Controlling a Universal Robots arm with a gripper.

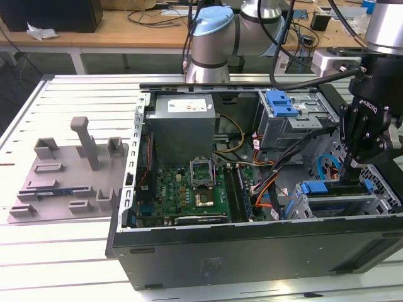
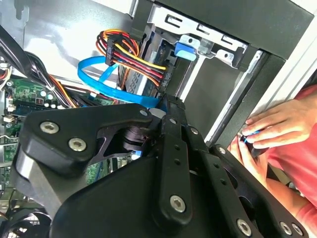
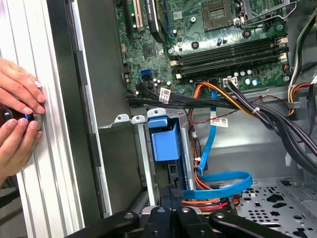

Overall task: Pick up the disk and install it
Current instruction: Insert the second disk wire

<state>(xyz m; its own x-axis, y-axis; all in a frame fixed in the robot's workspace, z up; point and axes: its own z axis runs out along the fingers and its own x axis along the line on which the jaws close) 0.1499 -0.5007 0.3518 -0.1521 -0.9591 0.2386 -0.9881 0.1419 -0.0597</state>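
Open computer case (image 1: 252, 251) lying on the slatted worktop (image 1: 63, 251), motherboard (image 1: 189, 192) exposed. The claw (image 1: 348, 168) hangs inside the case at the exterior view's right, just above the drive cage (image 1: 334, 204) with its blue latch (image 1: 313, 187). The claw is closed, but whether it carries anything cannot be told. The disk cannot be identified with certainty. In the first wrist view, a person's hands (image 3: 17, 119) rest at the worktop edge.
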